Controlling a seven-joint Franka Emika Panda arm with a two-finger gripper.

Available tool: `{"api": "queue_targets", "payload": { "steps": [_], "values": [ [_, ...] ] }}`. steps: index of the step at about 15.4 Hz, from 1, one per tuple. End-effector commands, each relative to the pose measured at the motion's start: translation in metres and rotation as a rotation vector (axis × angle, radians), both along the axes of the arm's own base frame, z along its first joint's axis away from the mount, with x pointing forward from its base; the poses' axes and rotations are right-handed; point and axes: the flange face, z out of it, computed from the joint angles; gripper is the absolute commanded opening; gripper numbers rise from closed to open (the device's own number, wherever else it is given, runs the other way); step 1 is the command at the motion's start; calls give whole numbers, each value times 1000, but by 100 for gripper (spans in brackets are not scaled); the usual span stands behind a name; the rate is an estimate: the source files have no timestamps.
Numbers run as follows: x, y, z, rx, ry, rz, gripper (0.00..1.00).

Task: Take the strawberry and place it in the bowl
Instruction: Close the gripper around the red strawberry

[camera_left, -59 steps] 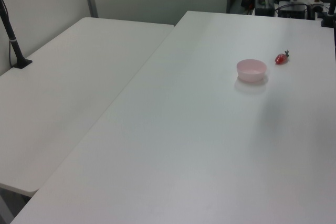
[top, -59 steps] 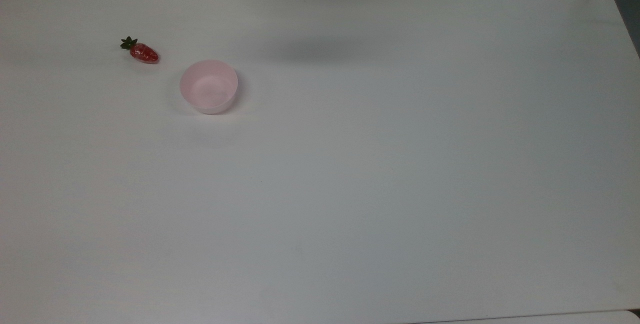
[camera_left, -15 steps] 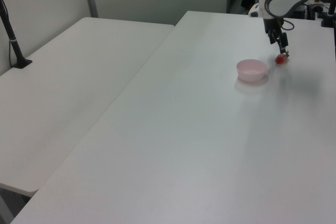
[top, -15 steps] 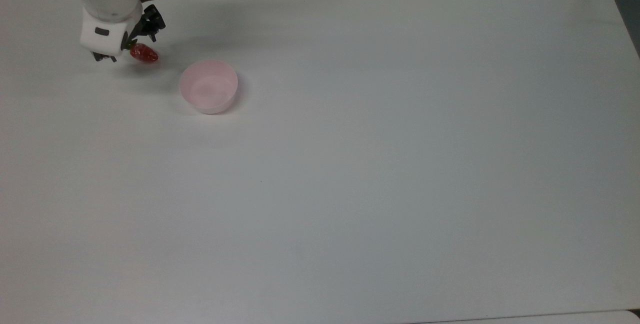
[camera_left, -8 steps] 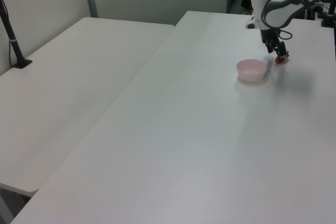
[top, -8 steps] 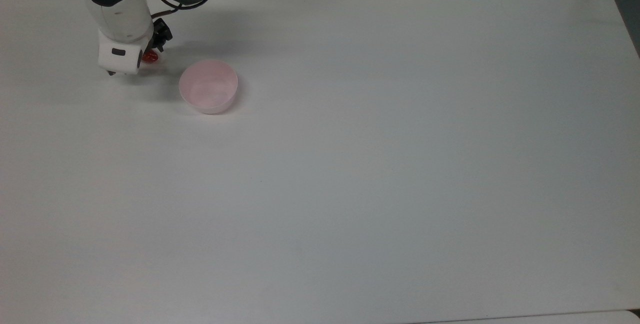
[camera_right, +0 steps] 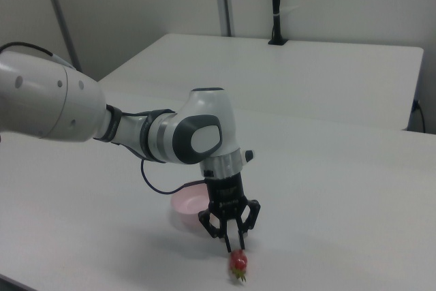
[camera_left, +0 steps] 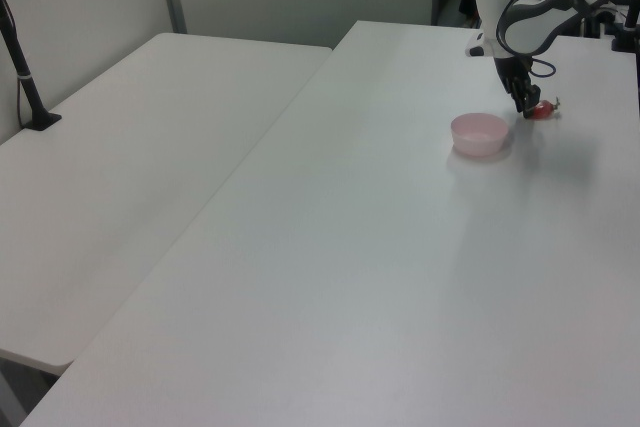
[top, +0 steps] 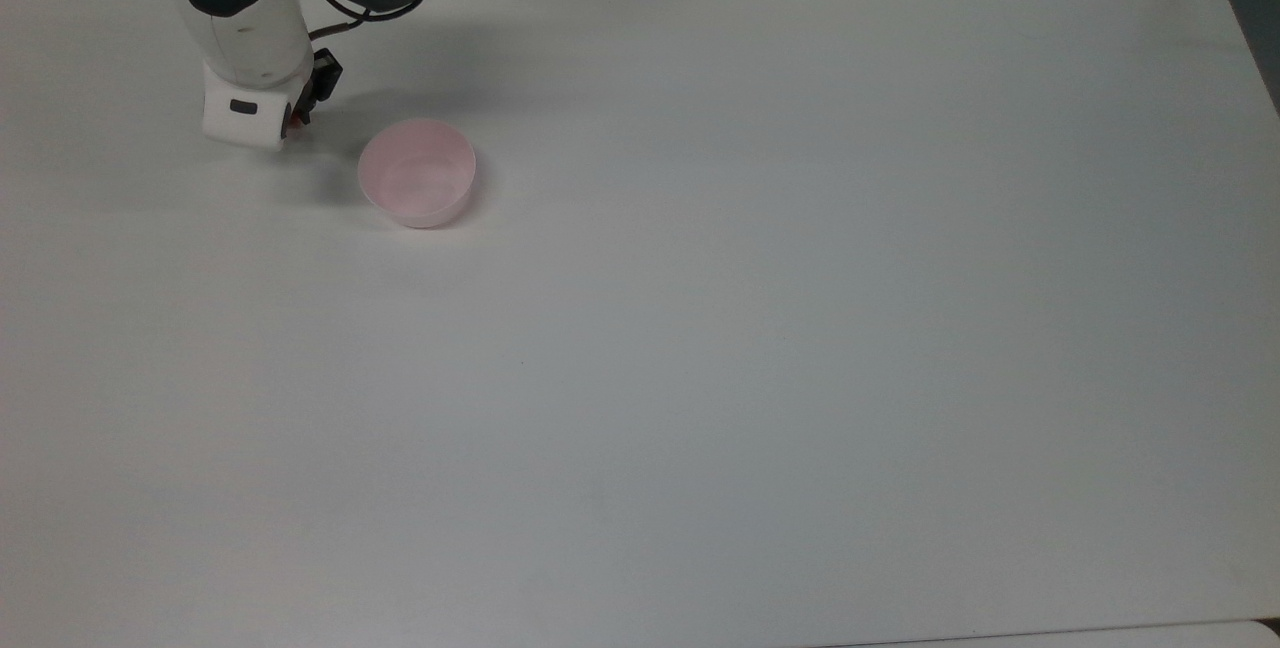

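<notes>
Now, going left to right in the top view, the tool (top: 291, 128) sits at the far left of the white bench (top: 760, 328), and the bowl (top: 417, 173) stands near it at about four o'clock, holding nothing. In the right view the strawberry (camera_right: 238, 262) lies at the tool's (camera_right: 234, 240) six o'clock, red body up and green cap down, on the bench. The fingers are closing at its upper end. In the left view the strawberry (camera_left: 541, 110) is at the bowl's (camera_left: 479, 134) two o'clock.
</notes>
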Motion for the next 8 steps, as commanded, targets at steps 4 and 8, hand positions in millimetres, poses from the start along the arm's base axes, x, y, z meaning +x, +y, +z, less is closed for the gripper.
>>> {"api": "queue_targets", "payload": {
  "steps": [4,8],
  "values": [
    [-11,0,3,-14,16,-35,23],
    [-19,-12,18,-15,21,-83,60]
  ]
}}
